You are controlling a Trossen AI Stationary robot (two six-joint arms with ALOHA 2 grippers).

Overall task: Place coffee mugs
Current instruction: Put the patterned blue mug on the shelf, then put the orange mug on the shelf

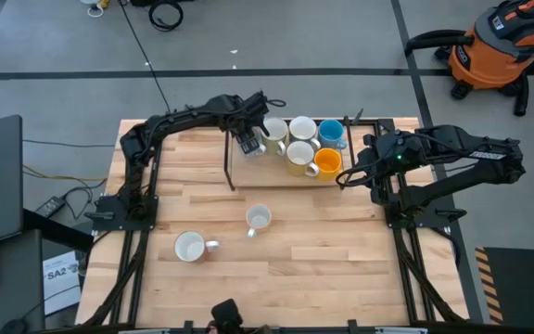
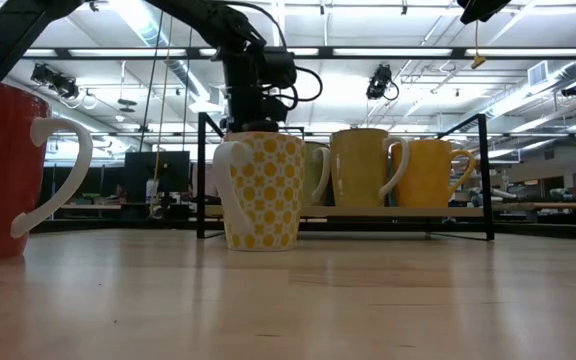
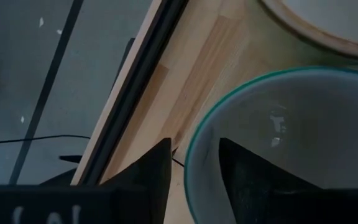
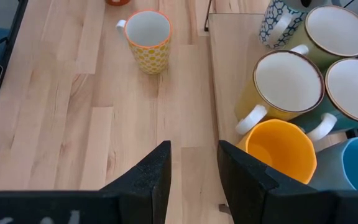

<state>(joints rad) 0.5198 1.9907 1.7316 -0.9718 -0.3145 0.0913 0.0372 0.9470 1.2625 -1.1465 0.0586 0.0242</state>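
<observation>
Several mugs stand upright on a wooden tray (image 1: 248, 173) inside a black frame at the table's far middle: two white (image 1: 302, 128), a blue (image 1: 331, 134), a yellowish (image 1: 298, 156) and an orange one (image 1: 328, 162). My left gripper (image 1: 254, 142) is over the tray's left part, open. It straddles the rim of the leftmost mug (image 1: 274, 130), which shows large in the left wrist view (image 3: 278, 124). My right gripper (image 1: 348, 176) is open and empty beside the orange mug (image 4: 281, 155). A yellow-dotted mug (image 1: 259, 218) and a red one (image 1: 190, 247) stand on the bare table. My left gripper comes from above with one finger (image 3: 247, 171) inside the mug and the other (image 3: 151, 174) outside, the greenish rim (image 3: 190, 155) between them. A strip of wood shows between the outer finger and the rim. I cannot tell whether the inner finger touches the wall. The mug stands on the tray.
The tray's black frame has upright posts (image 1: 226, 158) and a top bar (image 2: 348, 118). The dotted mug (image 2: 263, 190) and the red mug (image 2: 8, 170) stand upright on the near table. The rest of the near half is bare wood. An orange vacuum (image 1: 503, 46) stands on the floor behind the table.
</observation>
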